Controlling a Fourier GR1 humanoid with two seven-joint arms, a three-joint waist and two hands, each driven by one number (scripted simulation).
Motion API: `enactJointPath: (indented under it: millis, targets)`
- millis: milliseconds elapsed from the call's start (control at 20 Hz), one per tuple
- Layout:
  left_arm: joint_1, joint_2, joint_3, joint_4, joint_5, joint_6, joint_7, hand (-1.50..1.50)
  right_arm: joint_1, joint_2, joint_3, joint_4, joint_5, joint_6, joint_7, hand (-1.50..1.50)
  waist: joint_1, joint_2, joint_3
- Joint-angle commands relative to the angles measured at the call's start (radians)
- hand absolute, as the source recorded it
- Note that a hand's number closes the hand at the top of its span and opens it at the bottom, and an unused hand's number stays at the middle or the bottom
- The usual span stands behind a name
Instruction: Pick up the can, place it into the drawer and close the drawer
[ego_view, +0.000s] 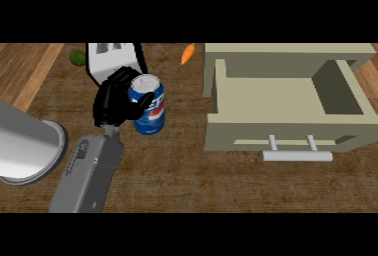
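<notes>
You see the blue can (149, 107), silver top up, tilted slightly, well left of the open beige drawer (284, 92), handle forward.

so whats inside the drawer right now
Nothing shows inside the open drawer; its front corners are hidden by the walls. The can is outside it, in the left hand.

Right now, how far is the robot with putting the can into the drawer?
Done: the can is grasped, the left hand curled round it. In hand: it is left of the open drawer, not yet over it. Left: place it inside, then push the handle to close.
</notes>
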Motion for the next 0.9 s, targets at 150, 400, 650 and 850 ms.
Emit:
enactJointPath:
  millis: [150, 400, 650, 850]
  targets:
    - [-0.061, -0.003, -0.123, -0.187, -0.004, 0.193, 0.188, 1.5, 0.005, 0.01, -0.018, 0.01, -0.02, 0.026, -0.003, -1.5, -0.018, 0.006, -0.001]
    - [-0.182, -0.003, -0.169, -0.183, -0.051, 0.307, 0.237, 1.5, -0.032, -0.022, -0.004, -0.036, -0.042, -0.034, 0.066, -1.5, -0.02, 0.008, -0.001]
    - [-0.306, -0.003, -0.166, -0.097, -0.038, 0.346, 0.263, 1.5, -0.026, 0.01, 0.088, -0.024, 0.072, -0.062, -0.008, -1.5, -0.022, 0.009, -0.001]
    - [-0.455, -0.003, -0.173, -0.004, -0.021, 0.408, 0.294, 1.5, -0.045, -0.026, 0.005, 0.011, -0.011, -0.015, 0.036, -1.5, -0.029, 0.01, -0.001]
